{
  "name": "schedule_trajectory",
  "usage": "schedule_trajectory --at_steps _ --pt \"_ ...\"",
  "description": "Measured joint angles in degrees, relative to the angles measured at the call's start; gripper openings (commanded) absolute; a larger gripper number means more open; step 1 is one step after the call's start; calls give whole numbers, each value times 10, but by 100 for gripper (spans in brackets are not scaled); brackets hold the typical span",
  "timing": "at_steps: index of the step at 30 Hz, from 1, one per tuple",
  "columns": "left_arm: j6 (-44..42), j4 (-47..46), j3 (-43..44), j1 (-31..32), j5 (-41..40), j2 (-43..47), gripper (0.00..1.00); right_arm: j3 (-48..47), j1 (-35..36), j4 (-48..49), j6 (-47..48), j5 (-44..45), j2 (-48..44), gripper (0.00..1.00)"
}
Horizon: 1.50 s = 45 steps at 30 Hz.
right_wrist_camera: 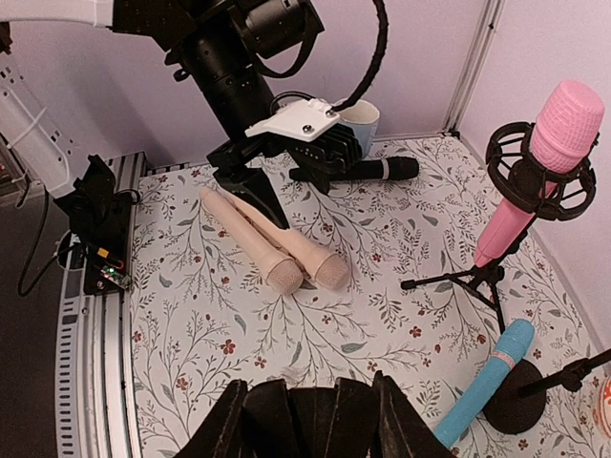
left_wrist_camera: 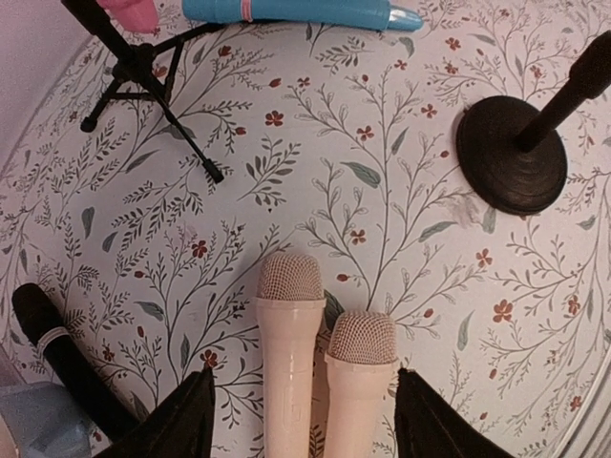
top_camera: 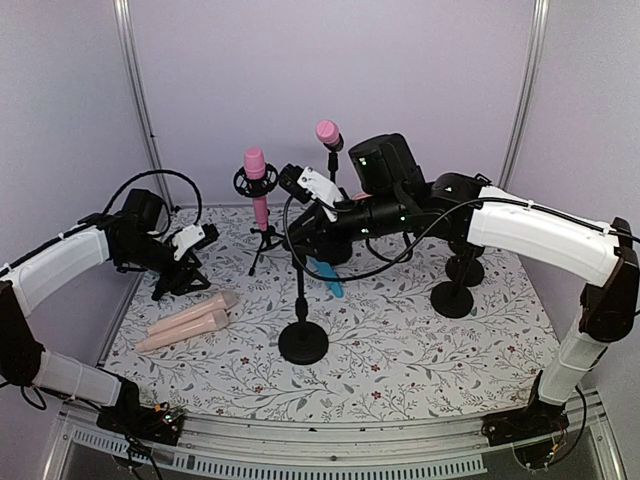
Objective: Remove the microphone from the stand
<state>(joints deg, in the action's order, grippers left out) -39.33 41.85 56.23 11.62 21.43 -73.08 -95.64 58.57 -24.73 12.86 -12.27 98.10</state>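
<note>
A black microphone [top_camera: 291,179] sits at the top of a tall black stand [top_camera: 303,341] in the middle of the mat. My right gripper [top_camera: 297,186] reaches in from the right and is shut on it. In the right wrist view its two fingers press on the black microphone body [right_wrist_camera: 315,420]. At the left, my left gripper [top_camera: 183,279] hangs open low over two peach microphones [top_camera: 188,325] that lie side by side on the mat. In the left wrist view both peach microphones [left_wrist_camera: 291,334] lie between its spread fingers [left_wrist_camera: 181,420], untouched.
A pink microphone [top_camera: 256,170] stands in a shock mount on a small tripod, and another pink one [top_camera: 327,132] stands behind. A blue microphone [top_camera: 328,276] lies flat near the centre. A loose black microphone [right_wrist_camera: 355,171] lies beside a cup [right_wrist_camera: 366,118]. Two round-based stands [top_camera: 452,298] are at the right.
</note>
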Motion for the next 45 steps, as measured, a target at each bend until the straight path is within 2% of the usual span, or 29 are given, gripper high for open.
schedule_trajectory --at_steps 8,20,30,45 --pt "3 0 1 11 0 0 67 0 -15 -41 4 58 -21 8" --pt "6 0 1 25 -2 0 67 36 -155 -92 16 187 -85 6" --pt "10 0 6 30 -5 0 67 68 -223 -52 -15 225 -90 9" --pt "10 0 6 30 -11 0 67 98 -272 -10 -42 274 -97 6"
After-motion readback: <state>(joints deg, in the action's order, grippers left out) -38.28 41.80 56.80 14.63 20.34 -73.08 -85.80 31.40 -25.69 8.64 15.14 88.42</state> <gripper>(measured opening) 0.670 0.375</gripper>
